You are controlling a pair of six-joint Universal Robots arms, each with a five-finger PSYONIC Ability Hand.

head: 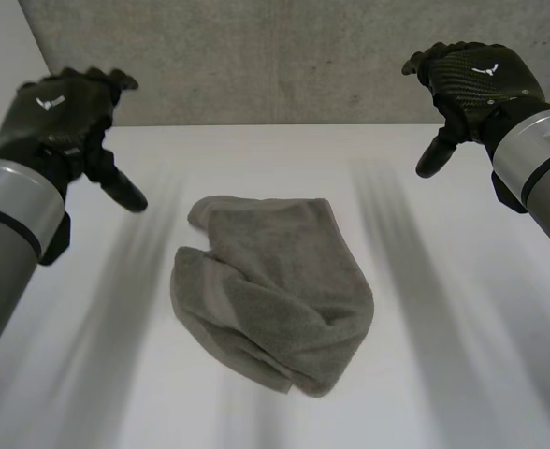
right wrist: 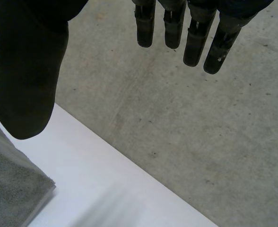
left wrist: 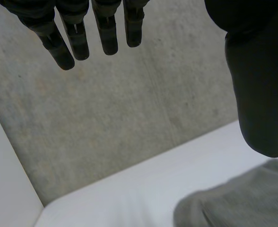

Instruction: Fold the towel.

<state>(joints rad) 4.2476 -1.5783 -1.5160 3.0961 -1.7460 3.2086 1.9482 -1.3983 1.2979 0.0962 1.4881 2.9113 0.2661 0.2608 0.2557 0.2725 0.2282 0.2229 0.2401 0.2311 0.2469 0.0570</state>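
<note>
A grey towel (head: 275, 285) lies crumpled in the middle of the white table (head: 425, 374), with its edges folded over themselves. My left hand (head: 65, 112) hovers above the table to the towel's far left, open and holding nothing. My right hand (head: 467, 84) hovers to the towel's far right, open too. In the left wrist view the fingers (left wrist: 82, 38) hang straight and the thumb (left wrist: 257, 94) stands apart, with a towel corner (left wrist: 238, 201) below the thumb. In the right wrist view the fingers (right wrist: 186, 33) are straight, and a towel edge (right wrist: 11, 184) lies under the thumb (right wrist: 25, 80).
A grey concrete wall (head: 284, 56) stands right behind the table's far edge. White tabletop stretches around the towel on every side.
</note>
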